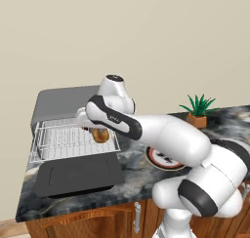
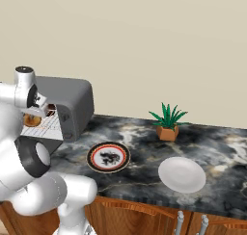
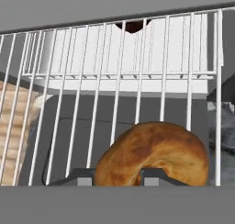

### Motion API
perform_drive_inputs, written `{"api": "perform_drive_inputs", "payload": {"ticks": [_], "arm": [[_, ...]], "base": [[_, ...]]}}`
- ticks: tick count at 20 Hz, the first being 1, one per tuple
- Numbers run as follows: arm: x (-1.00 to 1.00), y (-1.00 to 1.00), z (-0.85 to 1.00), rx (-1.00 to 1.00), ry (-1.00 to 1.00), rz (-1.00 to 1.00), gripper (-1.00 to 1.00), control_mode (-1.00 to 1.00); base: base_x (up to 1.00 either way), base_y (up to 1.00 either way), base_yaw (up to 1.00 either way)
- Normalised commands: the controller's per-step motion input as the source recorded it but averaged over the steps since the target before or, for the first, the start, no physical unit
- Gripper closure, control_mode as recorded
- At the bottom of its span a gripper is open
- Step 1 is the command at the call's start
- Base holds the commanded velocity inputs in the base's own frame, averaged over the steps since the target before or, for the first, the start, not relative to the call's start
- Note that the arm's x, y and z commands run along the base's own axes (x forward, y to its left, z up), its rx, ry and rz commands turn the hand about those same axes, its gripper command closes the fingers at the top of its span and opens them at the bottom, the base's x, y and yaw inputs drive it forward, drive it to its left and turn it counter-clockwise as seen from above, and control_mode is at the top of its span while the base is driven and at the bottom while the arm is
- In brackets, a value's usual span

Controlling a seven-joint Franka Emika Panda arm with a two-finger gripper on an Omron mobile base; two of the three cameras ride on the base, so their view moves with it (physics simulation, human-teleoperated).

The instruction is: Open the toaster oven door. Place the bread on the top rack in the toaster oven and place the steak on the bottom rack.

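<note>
The gripper [image 3: 117,176] is narrowly closed around the bread [image 3: 153,153], a golden-brown round piece, with one dark fingertip [image 3: 80,176] at its left edge and the other pressed against its lower middle. Seen from the hand camera, the bread sits over the top rack [image 3: 119,76], a silver wire grid pulled forward out of the oven; whether it rests on the wires or is held just above them cannot be told. From the left base camera, the bread [image 1: 100,134] shows at the rack's [image 1: 63,139] right side, under the white arm's wrist. The toaster oven [image 1: 58,105], a grey rounded box, stands at the left end of a dark marbled counter [image 1: 132,164]. The toaster oven door [image 1: 78,176] lies folded down flat in front of it. To the right on the counter are a patterned plate [image 2: 108,157] with a dark rim, a plain white plate [image 2: 182,174], and a small potted plant [image 2: 167,119] near the wall.
</note>
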Motion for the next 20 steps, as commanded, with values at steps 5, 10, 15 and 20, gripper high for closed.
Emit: {"api": "perform_drive_inputs", "payload": {"ticks": [5, 10, 15, 20], "arm": [[0.12, 0.34, -0.19, -0.01, -0.05, 0.04, 1.0, -1.0], [0.14, 0.22, -0.21, -0.02, 0.0, 0.03, 1.0, -1.0], [0.1, 0.15, -0.06, 0.0, 0.0, 0.04, 1.0, -1.0], [-0.15, 0.17, -0.16, 0.0, 0.0, 0.02, 1.0, -1.0]], "base": [[0.0, 0.0, 0.0], [0.0, 0.0, 0.0], [0.0, 0.0, 0.0], [0.0, 0.0, 0.0]]}}
